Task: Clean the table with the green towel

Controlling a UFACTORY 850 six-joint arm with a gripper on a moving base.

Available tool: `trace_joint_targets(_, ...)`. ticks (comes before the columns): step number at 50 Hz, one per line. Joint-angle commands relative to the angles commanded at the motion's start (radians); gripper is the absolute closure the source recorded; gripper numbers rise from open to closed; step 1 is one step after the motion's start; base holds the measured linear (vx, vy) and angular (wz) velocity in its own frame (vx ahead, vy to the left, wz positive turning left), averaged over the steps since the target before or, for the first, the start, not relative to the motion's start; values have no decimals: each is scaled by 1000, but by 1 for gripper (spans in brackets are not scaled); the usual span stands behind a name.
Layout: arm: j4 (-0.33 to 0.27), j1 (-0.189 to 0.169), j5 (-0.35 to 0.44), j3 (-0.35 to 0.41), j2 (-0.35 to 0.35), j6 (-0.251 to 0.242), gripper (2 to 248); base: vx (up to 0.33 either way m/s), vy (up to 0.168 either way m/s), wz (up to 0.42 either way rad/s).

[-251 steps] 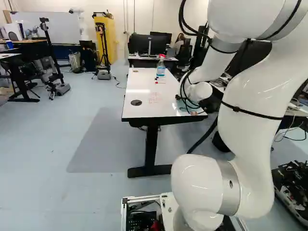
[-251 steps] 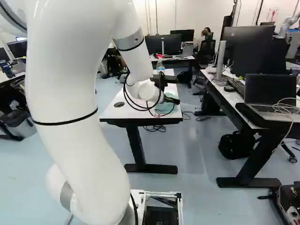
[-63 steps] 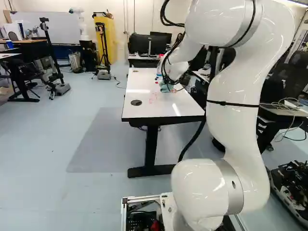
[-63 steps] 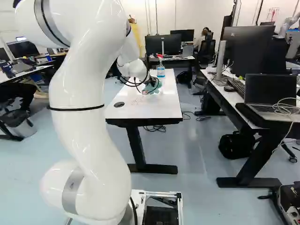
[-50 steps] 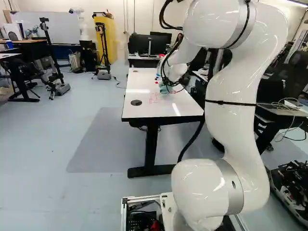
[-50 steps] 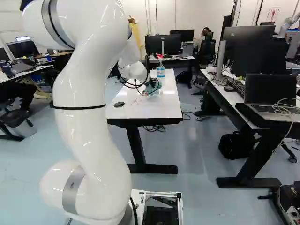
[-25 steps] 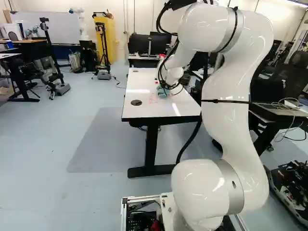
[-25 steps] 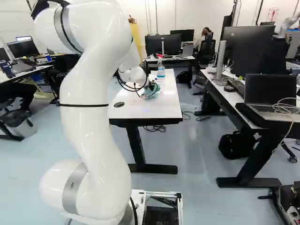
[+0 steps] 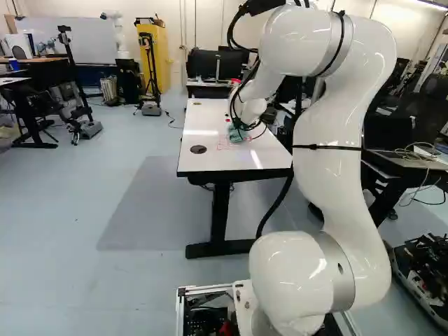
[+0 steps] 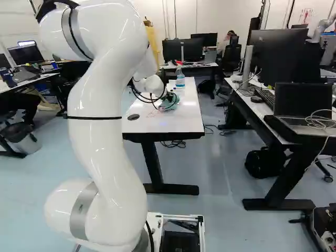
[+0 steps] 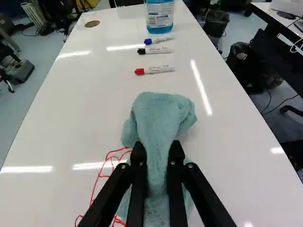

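With twelve o'clock straight ahead of us, our fingers (image 10: 170,96) are clamped on the green towel (image 11: 160,118), gripping its bunched middle from three and nine o'clock. The towel rests on the white bench (image 11: 90,118), its front end spreading out at twelve o'clock and more of its cloth lying beneath the fingers. At its side we see red ink lines (image 11: 94,189), running round from about nine to seven o'clock; some reach the towel's edge.

Beyond the towel, at twelve o'clock, three markers lie crosswise with their caps toward nine o'clock: the red-capped marker (image 11: 156,69) nearest us, then the black-capped marker (image 11: 156,50), then the blue-capped marker (image 11: 159,40). Just past them stands the spray bottle (image 10: 180,81), upright, with blue liquid and a red top. A round grommet (image 11: 92,23) sits farther off at eleven o'clock, and a nearer grommet (image 9: 199,149) lies at about eight o'clock from the towel.

Off the bench, we have a lined bin (image 11: 241,66) on the floor between one and two o'clock. In the right base view, a side desk (image 10: 289,137) bears an open laptop (image 10: 302,98) at about two o'clock, with a black bag (image 10: 262,161) on the floor by it. Dark monitors (image 10: 181,50) stand past the bench's far end at twelve o'clock.
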Motion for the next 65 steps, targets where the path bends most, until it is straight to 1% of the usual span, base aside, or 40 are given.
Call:
trace_joint_targets(45, 0, 0, -97, 0, 0, 0, 202, 0, 0, 0)
trace_joint_targets(65, 0, 0, -103, 0, 0, 0, 202, 0, 0, 0)
